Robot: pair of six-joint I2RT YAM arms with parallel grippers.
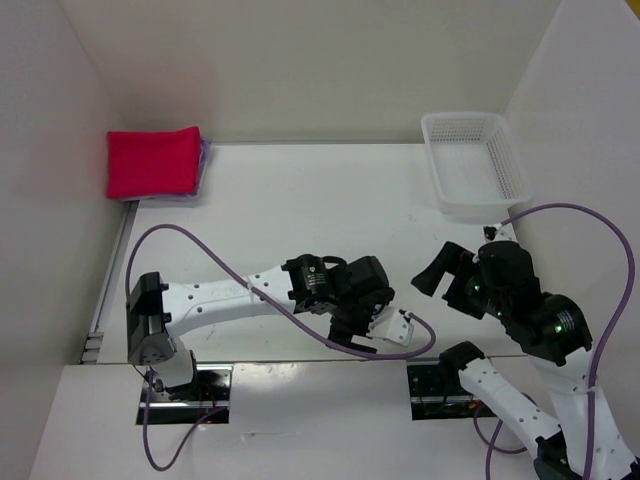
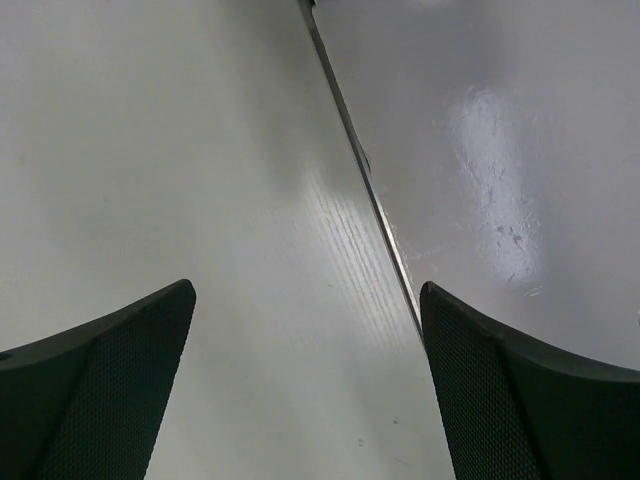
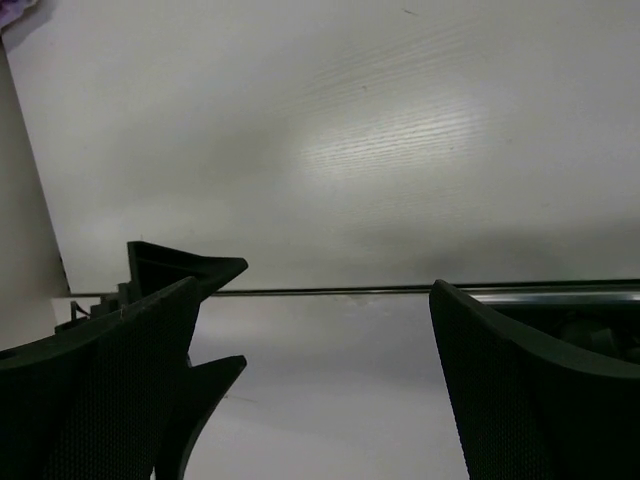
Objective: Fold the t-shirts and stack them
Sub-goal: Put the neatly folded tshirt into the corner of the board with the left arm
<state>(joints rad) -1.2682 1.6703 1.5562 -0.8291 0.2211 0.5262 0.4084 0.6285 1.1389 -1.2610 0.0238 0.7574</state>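
Note:
A folded pinkish-red t-shirt [image 1: 152, 163] lies on top of a stack in the far left corner of the table. A lavender edge [image 1: 205, 155] shows under it on the right side. No off-white shirt shows. My left gripper [image 1: 392, 330] is well above the near middle of the table. It is open and empty in the left wrist view [image 2: 310, 400], with only bare table between its fingers. My right gripper [image 1: 440, 272] is to its right, open and empty [image 3: 310, 390]. Both are far from the stack.
A white mesh basket [image 1: 475, 160] stands at the far right, with nothing showing in it. White walls close in the left, back and right sides. A metal seam [image 2: 370, 190] runs across the table near its front edge and also shows in the right wrist view [image 3: 400, 290].

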